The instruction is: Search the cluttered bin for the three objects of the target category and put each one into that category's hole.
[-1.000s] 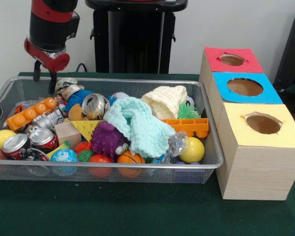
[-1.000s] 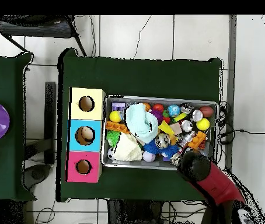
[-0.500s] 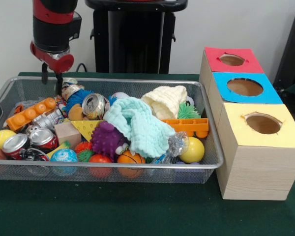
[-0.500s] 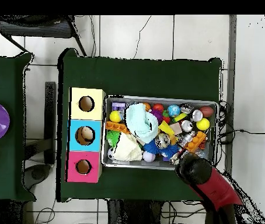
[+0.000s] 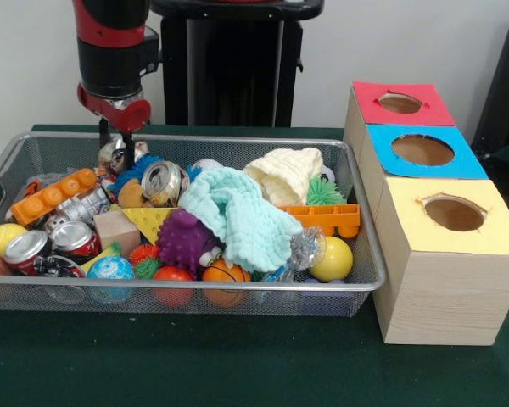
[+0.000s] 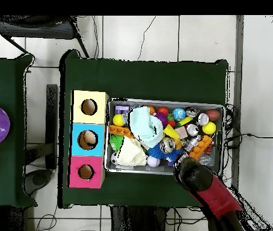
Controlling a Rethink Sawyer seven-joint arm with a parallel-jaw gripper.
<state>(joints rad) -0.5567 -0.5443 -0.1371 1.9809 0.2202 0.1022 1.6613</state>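
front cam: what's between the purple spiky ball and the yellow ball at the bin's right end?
In the front view, the mint green cloth drapes between the purple spiky ball and the yellow ball, with a crinkly silver piece just beside the yellow ball.

Red and black arm (red collar), 2 thin black fingers.

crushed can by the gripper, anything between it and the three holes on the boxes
Judging by the front view, yes: the bin's clutter. The crushed can lies at the bin's far end from the boxes, with the teal cloth and cream cloth piled between.
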